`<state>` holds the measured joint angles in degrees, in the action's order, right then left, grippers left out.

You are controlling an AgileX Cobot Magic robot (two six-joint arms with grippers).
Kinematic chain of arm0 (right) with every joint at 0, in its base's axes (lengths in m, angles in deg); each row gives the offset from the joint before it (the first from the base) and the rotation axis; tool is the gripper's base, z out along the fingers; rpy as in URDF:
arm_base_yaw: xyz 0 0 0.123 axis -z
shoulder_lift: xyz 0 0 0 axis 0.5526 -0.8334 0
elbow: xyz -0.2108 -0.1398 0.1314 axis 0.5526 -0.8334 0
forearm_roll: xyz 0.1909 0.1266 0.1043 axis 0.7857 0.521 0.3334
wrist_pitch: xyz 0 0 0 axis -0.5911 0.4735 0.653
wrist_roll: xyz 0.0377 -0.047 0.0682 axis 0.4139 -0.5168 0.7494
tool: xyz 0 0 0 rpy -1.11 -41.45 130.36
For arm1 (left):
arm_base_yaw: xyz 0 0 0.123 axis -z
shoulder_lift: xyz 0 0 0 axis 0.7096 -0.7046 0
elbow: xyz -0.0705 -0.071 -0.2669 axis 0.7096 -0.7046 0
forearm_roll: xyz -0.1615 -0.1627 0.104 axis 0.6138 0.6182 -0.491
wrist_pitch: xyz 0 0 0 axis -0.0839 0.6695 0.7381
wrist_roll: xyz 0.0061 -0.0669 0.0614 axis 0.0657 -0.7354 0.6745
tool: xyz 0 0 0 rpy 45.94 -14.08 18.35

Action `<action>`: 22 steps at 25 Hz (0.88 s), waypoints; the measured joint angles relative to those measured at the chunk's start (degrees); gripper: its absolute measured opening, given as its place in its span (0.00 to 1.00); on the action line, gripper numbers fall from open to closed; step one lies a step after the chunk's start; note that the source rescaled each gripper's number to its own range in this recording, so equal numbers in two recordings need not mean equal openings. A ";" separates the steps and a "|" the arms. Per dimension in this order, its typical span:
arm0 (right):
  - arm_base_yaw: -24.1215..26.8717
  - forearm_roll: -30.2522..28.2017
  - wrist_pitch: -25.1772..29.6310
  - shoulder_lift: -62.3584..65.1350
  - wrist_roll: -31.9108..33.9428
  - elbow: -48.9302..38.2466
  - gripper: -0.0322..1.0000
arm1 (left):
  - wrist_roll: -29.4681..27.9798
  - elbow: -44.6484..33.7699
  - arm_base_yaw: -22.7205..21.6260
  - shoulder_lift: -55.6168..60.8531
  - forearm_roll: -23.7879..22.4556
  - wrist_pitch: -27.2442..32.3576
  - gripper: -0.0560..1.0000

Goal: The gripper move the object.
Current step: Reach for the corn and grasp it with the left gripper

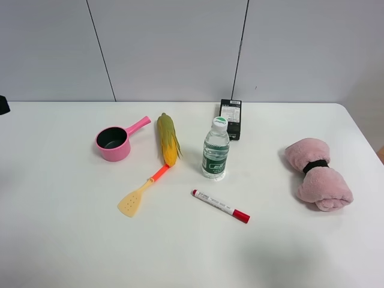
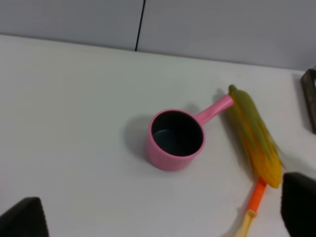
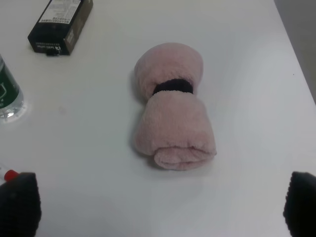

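White counter (image 1: 60, 240), grey panel wall (image 1: 180, 48) behind. Corn cob (image 1: 168, 139) lay centre-left, long axis approx front-to-back, green tapered tip toward the wall, yellow end toward the near edge, meeting the spatula (image 1: 143, 192) handle. Pink pot (image 1: 113, 143) sat left, handle just beside the cob's tip; bottle (image 1: 215, 150) right. Left end effector (image 2: 160, 212) & right end effector (image 3: 159, 202) were both spread wide, holding nothing.
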<state>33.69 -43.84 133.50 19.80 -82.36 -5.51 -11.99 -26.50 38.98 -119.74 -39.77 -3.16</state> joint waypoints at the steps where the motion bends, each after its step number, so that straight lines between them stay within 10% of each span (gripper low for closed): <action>1: 0.00 0.00 0.00 0.00 0.00 0.00 1.00 | 0.56 0.75 0.53 -2.11 -0.05 -0.81 0.98; 22: 0.00 0.00 0.00 0.00 0.00 0.00 1.00 | -3.02 24.60 33.76 -46.40 -2.54 -17.72 1.00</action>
<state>33.69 -43.84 133.50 19.80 -82.36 -5.51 -15.01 -1.90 72.74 -166.14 -42.30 -20.88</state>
